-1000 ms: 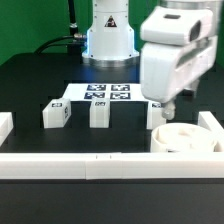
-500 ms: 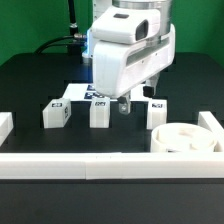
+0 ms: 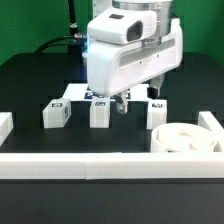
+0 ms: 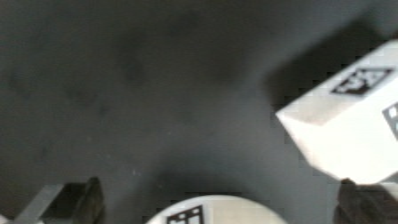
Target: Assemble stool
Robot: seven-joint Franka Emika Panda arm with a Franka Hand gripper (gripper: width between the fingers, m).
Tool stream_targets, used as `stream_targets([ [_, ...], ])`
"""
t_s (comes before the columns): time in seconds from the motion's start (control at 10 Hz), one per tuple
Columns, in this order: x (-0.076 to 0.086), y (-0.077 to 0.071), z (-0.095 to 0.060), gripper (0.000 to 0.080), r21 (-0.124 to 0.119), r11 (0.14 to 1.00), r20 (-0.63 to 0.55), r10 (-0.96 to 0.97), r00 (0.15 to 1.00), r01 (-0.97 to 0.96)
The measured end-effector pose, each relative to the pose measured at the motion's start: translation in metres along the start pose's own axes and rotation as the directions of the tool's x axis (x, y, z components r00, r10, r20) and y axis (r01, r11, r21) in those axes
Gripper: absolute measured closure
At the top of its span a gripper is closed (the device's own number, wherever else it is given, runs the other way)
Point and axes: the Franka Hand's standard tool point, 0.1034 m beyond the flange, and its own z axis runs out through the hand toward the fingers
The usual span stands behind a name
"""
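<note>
Three white leg blocks with black-and-white tags stand in a row on the black table: one at the exterior view's left (image 3: 55, 113), a middle one (image 3: 99, 112) and a right one (image 3: 155, 113). The round white seat (image 3: 182, 137) lies at the front right. My gripper (image 3: 110, 103) hangs open between the middle and right blocks. In the wrist view the dark fingertips (image 4: 80, 200) stand wide apart, with the rounded tagged top of a leg block (image 4: 205, 212) between them and nothing held. Another leg block (image 4: 352, 110) shows off to the side.
White border rails frame the table: a long one along the front (image 3: 110, 166) and short ones at the left (image 3: 5, 126) and right (image 3: 212, 125). The marker board (image 3: 80, 92) lies behind the blocks, mostly hidden by the arm. The robot base stands at the back.
The arm swung from above the right block and seat toward the exterior view's left, to between the middle and right leg blocks. It has barely moved in the last half second. The jaws stayed open.
</note>
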Motion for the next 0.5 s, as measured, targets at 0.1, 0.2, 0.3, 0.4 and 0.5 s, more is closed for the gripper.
stream_targets([
  [0.1, 0.003, -0.007, 0.0, 0.015, -0.004, 0.993, -0.009, 0.114, 0.993, -0.114],
  [0.2, 0.007, -0.014, 0.001, 0.015, 0.001, 0.982, -0.008, 0.187, 0.982, -0.187],
  [0.3, 0.009, -0.016, 0.001, 0.015, 0.004, 0.969, -0.018, 0.249, 0.968, -0.249],
  [0.4, 0.009, -0.018, 0.001, 0.015, 0.014, 0.947, -0.018, 0.322, 0.946, -0.322],
  [0.5, 0.01, -0.019, 0.002, 0.015, 0.026, 0.915, -0.017, 0.403, 0.915, -0.402],
])
